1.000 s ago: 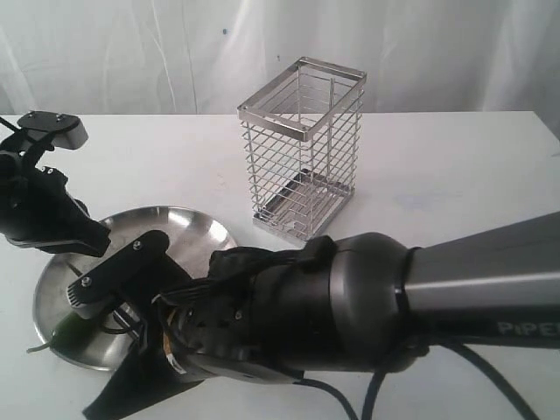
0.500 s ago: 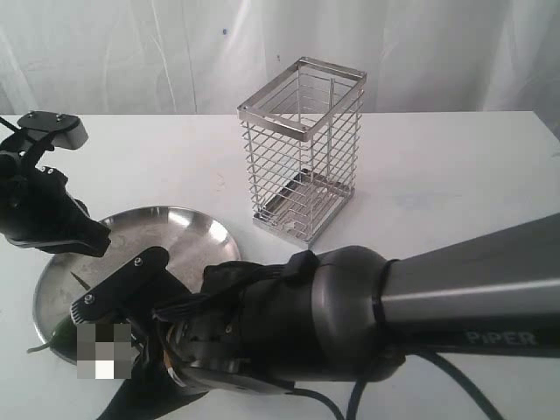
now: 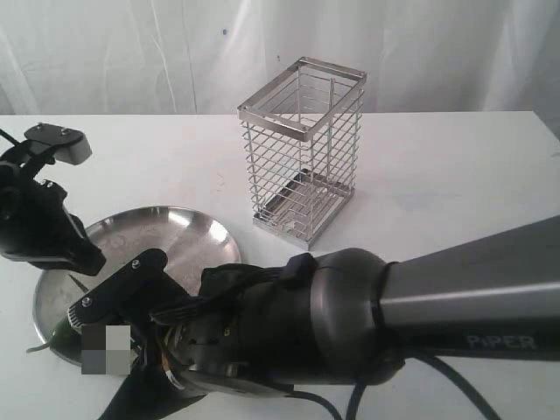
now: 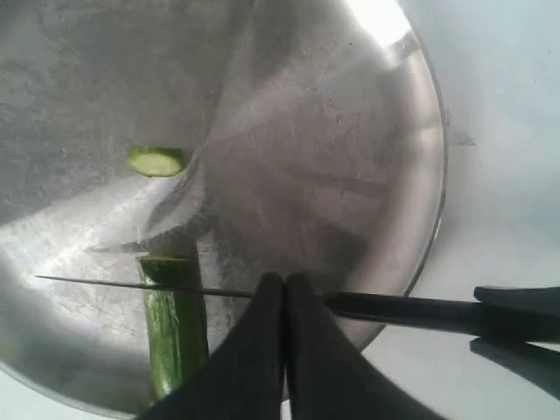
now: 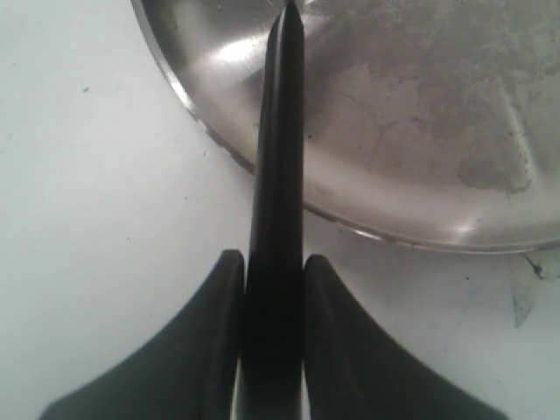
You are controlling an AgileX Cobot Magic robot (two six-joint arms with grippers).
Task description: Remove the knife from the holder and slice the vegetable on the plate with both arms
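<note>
The steel plate holds the green vegetable with a cut end, and a small cut slice lies apart from it. The knife lies edge-on across the vegetable near its cut end, its thin blade pointing away from the black handle. My right gripper is shut on the knife handle, beside the plate rim. My left gripper is shut with nothing between its fingers, hovering over the plate next to the vegetable. The wire holder stands empty behind the plate.
The bulky right arm fills the foreground and hides the plate's near side. The left arm hangs over the plate's left edge. White tabletop lies around the holder, with a white curtain behind.
The left arm has dropped slightly and shifted toward the plate's near side. The right arm has slid a little lower with the knife.
</note>
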